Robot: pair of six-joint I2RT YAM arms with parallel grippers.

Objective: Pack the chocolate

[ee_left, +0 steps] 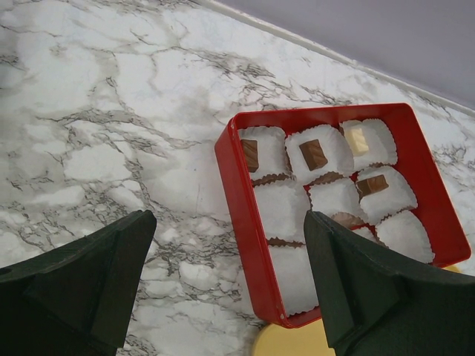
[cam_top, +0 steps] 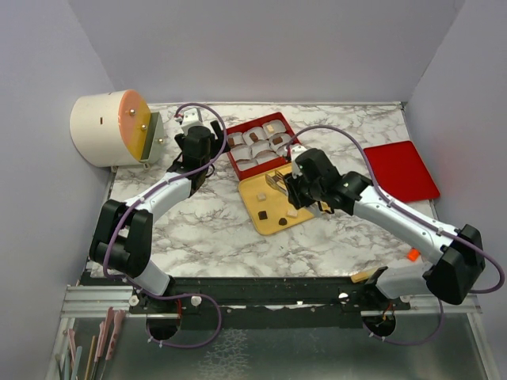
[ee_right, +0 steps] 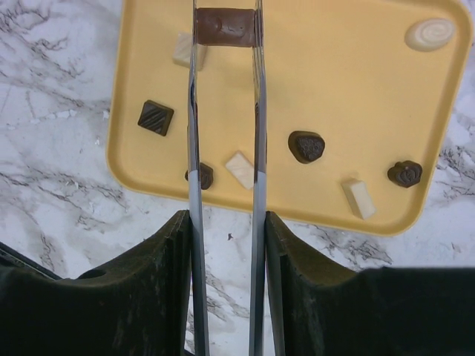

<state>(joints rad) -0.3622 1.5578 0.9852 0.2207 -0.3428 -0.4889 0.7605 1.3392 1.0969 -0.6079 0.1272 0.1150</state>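
My right gripper (ee_right: 225, 222) is shut on a pair of metal tongs (ee_right: 193, 148). The tongs' tips pinch a brown chocolate (ee_right: 225, 27) just above the yellow tray (ee_right: 356, 111). Several loose chocolates lie on that tray, among them a dark square (ee_right: 156, 117) and a cream block (ee_right: 359, 199). The red box (ee_left: 245, 222) holds white paper cups, some with a brown piece (ee_left: 312, 153) inside. My left gripper (ee_left: 230, 274) hangs open over the marble at the box's far left corner, with nothing between its fingers. From above, the right gripper (cam_top: 297, 186) is over the tray (cam_top: 261, 207), in front of the box (cam_top: 238, 165).
A flat red lid (cam_top: 402, 170) lies at the right of the table. A white drum with an orange face (cam_top: 107, 127) stands at the back left corner. Grey walls close in the back and both sides.
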